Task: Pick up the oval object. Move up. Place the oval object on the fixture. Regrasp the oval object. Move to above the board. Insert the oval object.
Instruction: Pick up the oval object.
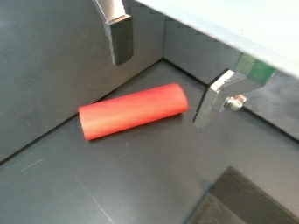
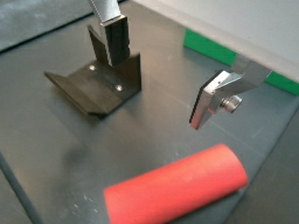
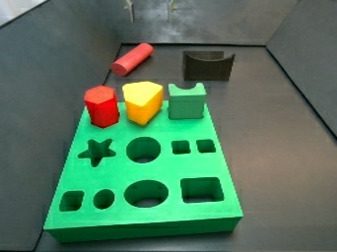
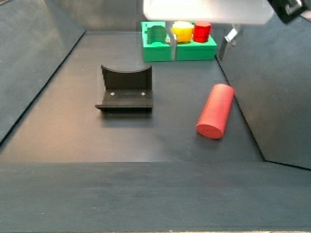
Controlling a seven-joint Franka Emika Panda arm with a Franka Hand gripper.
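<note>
The oval object [image 1: 132, 110] is a smooth salmon-red peg lying on its side on the dark floor, also seen in the wrist view [image 2: 176, 188] and in both side views [image 3: 132, 58] [image 4: 215, 110]. My gripper [image 1: 163, 92] hangs open above the oval object's end, its fingers [image 1: 121, 39] well apart with nothing between them. In the wrist view with the fixture, the gripper [image 2: 159, 94] is above bare floor. The dark fixture [image 2: 100, 83] [image 4: 125, 89] stands beside the oval object, apart from it. The green board [image 3: 145, 167] lies nearer the camera.
On the board's far edge stand a red hexagonal block [image 3: 101, 105], a yellow piece [image 3: 144, 100] and a green notched block [image 3: 188, 99]. Dark walls enclose the floor; the peg lies close to one wall [image 4: 249, 91].
</note>
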